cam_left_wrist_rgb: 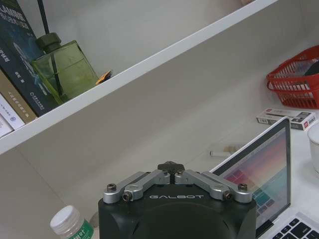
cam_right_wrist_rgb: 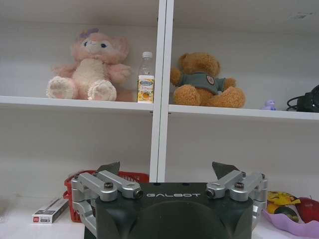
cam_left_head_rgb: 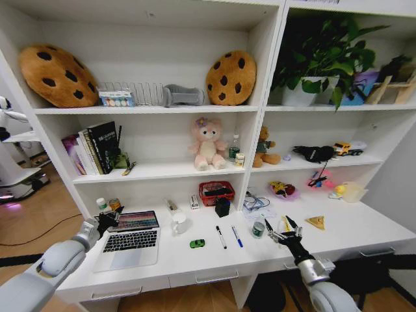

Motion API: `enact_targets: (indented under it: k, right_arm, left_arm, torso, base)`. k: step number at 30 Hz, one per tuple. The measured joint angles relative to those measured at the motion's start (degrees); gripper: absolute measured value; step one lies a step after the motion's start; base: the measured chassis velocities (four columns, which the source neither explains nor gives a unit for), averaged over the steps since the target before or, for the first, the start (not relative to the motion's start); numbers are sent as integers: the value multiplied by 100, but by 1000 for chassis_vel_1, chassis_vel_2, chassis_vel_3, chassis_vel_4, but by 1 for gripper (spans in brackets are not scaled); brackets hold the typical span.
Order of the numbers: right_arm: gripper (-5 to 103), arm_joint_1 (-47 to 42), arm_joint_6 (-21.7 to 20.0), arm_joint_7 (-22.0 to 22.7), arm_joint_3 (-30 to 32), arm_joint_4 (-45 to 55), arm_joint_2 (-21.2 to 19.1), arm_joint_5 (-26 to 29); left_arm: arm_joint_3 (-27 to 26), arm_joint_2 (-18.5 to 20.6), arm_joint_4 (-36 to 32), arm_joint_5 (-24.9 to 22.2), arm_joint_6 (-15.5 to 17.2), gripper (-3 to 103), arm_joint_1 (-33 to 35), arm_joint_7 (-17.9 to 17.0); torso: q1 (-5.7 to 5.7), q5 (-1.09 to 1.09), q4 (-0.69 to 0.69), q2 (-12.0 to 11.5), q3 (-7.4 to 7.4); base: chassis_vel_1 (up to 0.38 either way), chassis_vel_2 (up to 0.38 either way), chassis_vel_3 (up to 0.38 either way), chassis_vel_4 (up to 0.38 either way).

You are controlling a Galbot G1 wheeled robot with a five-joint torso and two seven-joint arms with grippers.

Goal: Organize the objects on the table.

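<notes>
— Nearest the camera?
— Left gripper (cam_left_head_rgb: 109,220) raised at the laptop's (cam_left_head_rgb: 130,239) left rear corner, fingers (cam_left_wrist_rgb: 171,166) pinched together, nothing between them. Right gripper (cam_left_head_rgb: 284,233) above the table's (cam_left_head_rgb: 364,231) right part, fingers spread wide, also holding nothing.

— On the table front?
— Laptop open, screen lit, lying left of centre. To its right a tiny green toy car (cam_left_head_rgb: 197,243), then black pen (cam_left_head_rgb: 221,236) and blue pen (cam_left_head_rgb: 237,236) side by side, a little apart.

— Farther back?
— White mug (cam_left_head_rgb: 179,223) beside the laptop's screen, small can (cam_left_head_rgb: 258,229) near the right gripper, red basket (cam_left_head_rgb: 216,193) against the back wall. Pink plush (cam_left_head_rgb: 207,144) and brown bear (cam_left_head_rgb: 264,147) on the shelf above, possibly a small bottle (cam_left_head_rgb: 234,148) between.
</notes>
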Motion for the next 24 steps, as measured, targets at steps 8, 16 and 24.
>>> enact_targets:
  k: [8, 16, 24]
  right_arm:
    - [100, -39, 0, 7, 28, -2, 25, -1]
    - [100, -50, 1, 33, 52, 18, 36, -5]
    - [100, -36, 4, 43, 51, 7, 75, -21]
  left_arm:
    - [33, -1, 36, 73, 1, 0, 125, 5]
    - [-140, -16, -86, 185, -44, 0, 407, 9]
    - [-545, -106, -483, 228, -61, 0, 891, 9]
  torso:
    - [0, 0, 0, 0, 0]
    - [-1, 0, 0, 0, 0]
    - [0, 0, 3, 0, 0]
  base:
    - [0, 0, 0, 0]
    - [0, 0, 0, 0]
    - [0, 0, 0, 0]
